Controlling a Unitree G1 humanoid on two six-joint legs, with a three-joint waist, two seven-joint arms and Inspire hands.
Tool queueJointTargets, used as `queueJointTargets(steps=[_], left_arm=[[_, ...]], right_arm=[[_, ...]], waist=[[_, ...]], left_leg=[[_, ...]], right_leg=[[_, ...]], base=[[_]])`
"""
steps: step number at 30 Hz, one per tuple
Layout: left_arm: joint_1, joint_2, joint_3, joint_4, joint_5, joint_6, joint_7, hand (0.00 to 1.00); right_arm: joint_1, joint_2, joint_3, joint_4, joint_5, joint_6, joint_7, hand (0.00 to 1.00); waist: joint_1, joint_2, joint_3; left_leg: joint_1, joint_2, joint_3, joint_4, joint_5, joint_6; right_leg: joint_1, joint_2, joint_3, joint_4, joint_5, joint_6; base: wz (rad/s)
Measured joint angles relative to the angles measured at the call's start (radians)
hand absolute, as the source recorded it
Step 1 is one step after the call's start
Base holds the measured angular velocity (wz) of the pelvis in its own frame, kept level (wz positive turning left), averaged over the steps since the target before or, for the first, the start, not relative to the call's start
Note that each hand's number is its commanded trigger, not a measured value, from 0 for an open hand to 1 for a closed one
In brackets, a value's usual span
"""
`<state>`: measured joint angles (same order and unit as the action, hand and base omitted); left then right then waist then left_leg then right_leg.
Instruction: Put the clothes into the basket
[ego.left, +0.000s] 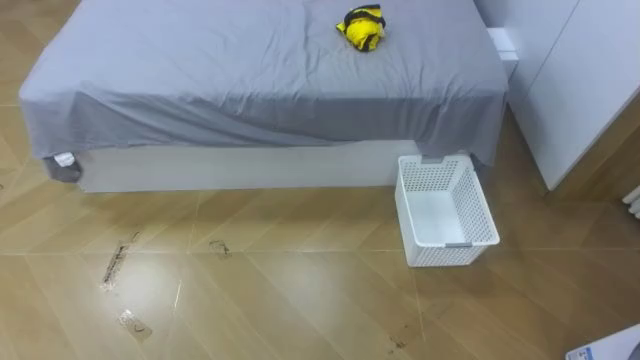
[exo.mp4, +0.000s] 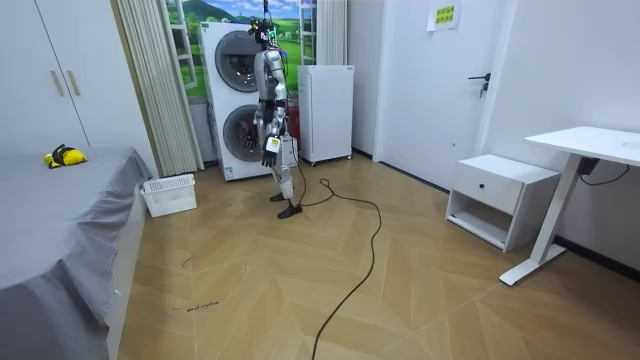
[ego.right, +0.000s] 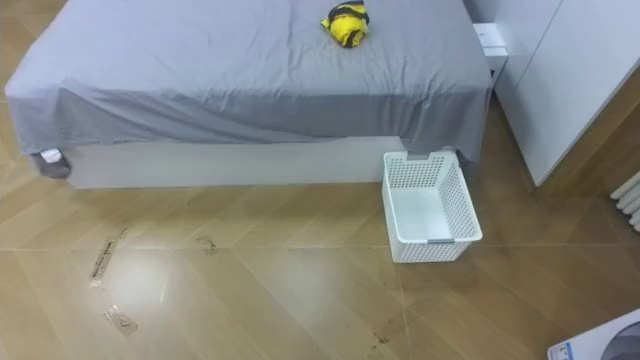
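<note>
The yellow and black clothes (ego.left: 361, 27) lay bunched on the grey bed (ego.left: 230, 75), towards its far right. The white basket (ego.left: 482, 216) stood on the wooden floor (ego.left: 260, 290) just beside the bed's near right corner, apart from the clothes. In the room view the robot stood upright before the stacked washing machines (exo.mp4: 232, 100), well apart from the bed. Its left hand (exo.mp4: 268, 152) and right hand (exo.mp4: 286, 150) hung low by its hips; both were open.
</note>
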<state>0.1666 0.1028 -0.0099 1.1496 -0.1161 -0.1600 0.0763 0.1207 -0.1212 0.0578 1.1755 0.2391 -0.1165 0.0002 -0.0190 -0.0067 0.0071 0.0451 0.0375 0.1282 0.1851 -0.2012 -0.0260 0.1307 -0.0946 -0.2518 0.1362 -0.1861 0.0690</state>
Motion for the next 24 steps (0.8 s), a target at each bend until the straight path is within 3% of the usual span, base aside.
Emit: queueJointTargets(steps=[24], left_arm=[[-0.002, -0.001, -0.005, -0.002, -0.012, 0.0, -0.001, 0.0]], right_arm=[[0.006, 0.0, 0.001, -0.004, 0.032, 0.008, 0.038, 0.0]], waist=[[-0.001, 0.003, -0.0038]], left_leg=[[0.0, 0.0, 0.001, 0.003, 0.0, 0.0]], right_leg=[[0.002, 0.0, 0.0, 0.001, 0.0, 0.0]], base=[[0.0]])
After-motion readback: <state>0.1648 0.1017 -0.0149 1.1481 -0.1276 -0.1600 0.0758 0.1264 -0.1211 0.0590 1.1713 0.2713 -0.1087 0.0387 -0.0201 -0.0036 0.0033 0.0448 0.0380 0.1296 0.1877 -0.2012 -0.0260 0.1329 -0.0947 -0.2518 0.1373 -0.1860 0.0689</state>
